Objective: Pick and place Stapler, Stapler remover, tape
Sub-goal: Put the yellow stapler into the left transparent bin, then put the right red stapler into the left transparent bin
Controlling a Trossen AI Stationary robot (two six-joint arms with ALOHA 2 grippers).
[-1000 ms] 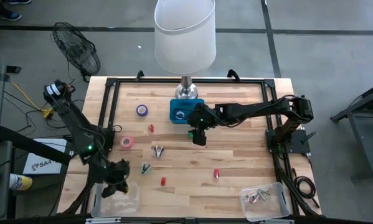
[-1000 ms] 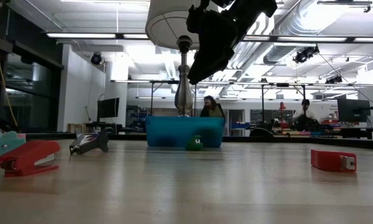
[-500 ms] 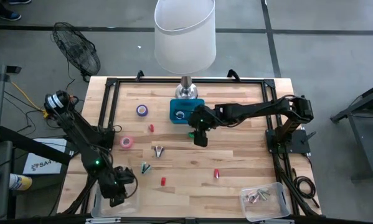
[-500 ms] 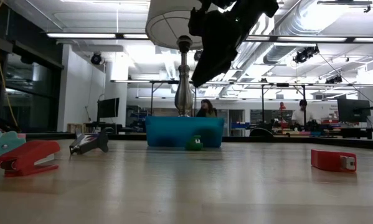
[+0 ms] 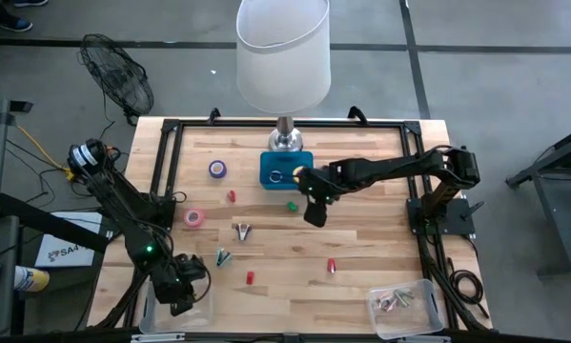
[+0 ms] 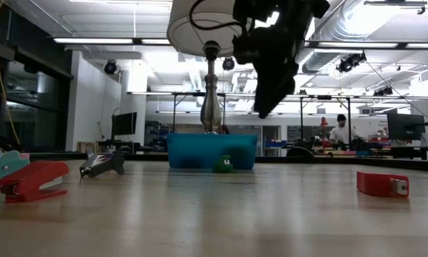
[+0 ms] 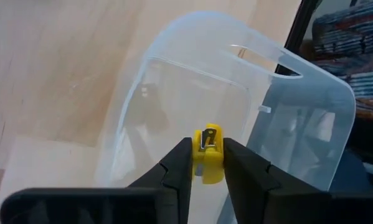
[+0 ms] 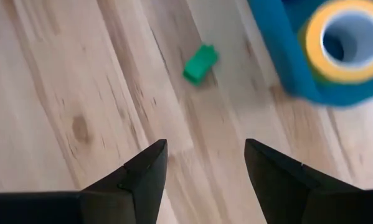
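The left gripper [image 7: 208,163], over the clear plastic bin [image 5: 192,303] at the table's near-left corner, pinches 1 small yellow stapler [image 7: 207,153]; part the fingers fully, then lift straight. The right gripper [image 5: 315,213] hangs open, empty.

Dark claw [image 6: 265,107] aloft — blue tray [image 6: 211,150], green block [image 6: 224,164] below.
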